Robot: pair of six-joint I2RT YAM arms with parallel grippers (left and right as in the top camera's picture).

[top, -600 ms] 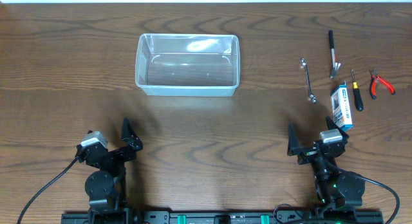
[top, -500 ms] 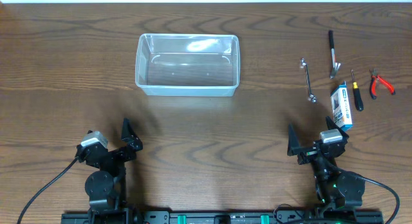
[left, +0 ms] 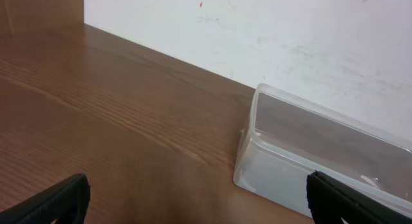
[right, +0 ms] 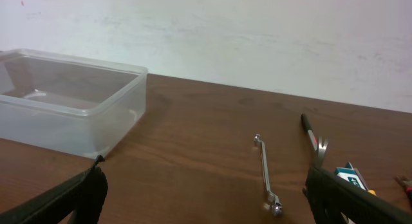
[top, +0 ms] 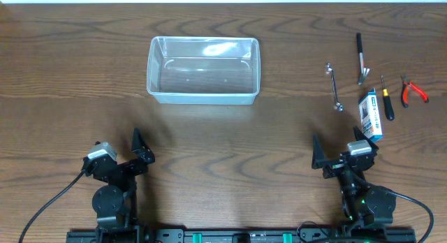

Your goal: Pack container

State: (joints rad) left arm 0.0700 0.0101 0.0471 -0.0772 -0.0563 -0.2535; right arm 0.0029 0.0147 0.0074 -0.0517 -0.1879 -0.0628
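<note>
The clear plastic container (top: pixel 202 70) stands empty at the back centre-left of the table; it also shows in the left wrist view (left: pixel 322 159) and the right wrist view (right: pixel 67 102). Hand tools lie at the back right: a silver wrench (top: pixel 334 86) (right: pixel 265 172), a black-handled tool (top: pixel 360 58) (right: pixel 314 139), a small screwdriver (top: pixel 386 98), red pliers (top: pixel 413 91) and a blue-white box (top: pixel 370 116) (right: pixel 351 176). My left gripper (top: pixel 126 156) (left: pixel 193 201) is open and empty near the front left. My right gripper (top: pixel 342 156) (right: pixel 206 198) is open and empty at the front right, just in front of the box.
The brown wooden table (top: pixel 223 145) runs to a white wall (right: pixel 225 31) at the back. Both arm bases sit at the front edge.
</note>
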